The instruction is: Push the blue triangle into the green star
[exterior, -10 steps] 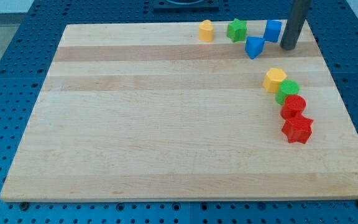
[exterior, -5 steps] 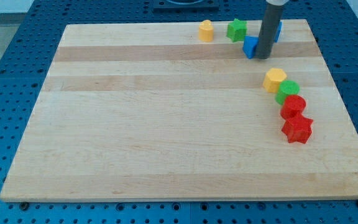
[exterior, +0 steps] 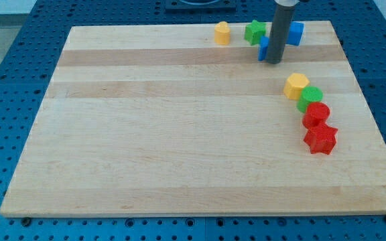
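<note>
Rod (exterior: 279, 30) coming down from the view's top, dark and straight, with my tip (exterior: 275, 61) resting on the wooden board (exterior: 179, 134) in its upper right part. There is no hand or claw on this arm, so nothing to open or close; it ends in the bare rod alone.

The blue triangle (exterior: 263, 49) sits right against the rod at about nine o'clock from the tip, mostly hidden behind it, so only a sliver of blue shows; I cannot tell whether they are truly touching, but no gap is visible. The green star (exterior: 254, 31) lies just beside the triangle, at roughly eleven o'clock from it, near the board's top edge. The two look very close, though I cannot say whether they are in contact.

At nine o'clock from the star, a little apart, stands a yellow block (exterior: 222, 32) with a rounded top. At two o'clock from the tip, partly behind the rod, is a blue cube (exterior: 295, 33).

Down at about five o'clock from the tip, well apart from it, a curved row of four blocks runs downward: a yellow hexagon (exterior: 296, 86), a green round block (exterior: 309, 98), a red round block (exterior: 316, 114) and a red star (exterior: 321, 139), each touching the next.
</note>
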Tool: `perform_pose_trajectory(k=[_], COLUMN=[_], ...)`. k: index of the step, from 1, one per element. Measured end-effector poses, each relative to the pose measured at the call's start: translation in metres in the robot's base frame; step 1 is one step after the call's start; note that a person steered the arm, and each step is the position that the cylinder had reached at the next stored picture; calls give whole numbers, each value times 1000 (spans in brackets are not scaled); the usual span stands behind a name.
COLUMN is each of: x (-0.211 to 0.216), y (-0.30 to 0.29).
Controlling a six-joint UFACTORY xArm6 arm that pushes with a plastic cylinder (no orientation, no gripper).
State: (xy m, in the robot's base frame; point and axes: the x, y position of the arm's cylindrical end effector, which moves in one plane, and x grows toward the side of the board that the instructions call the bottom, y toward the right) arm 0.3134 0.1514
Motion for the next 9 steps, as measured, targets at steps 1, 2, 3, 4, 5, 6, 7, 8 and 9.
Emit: perform_pose_trajectory(k=[1, 2, 3, 4, 5, 6, 7, 8, 9], x=[-6, -13, -13, -13, -13, -13, -13, -14, -14], y=[4, 4, 1, -8, -16, -21, -20, 22, 47])
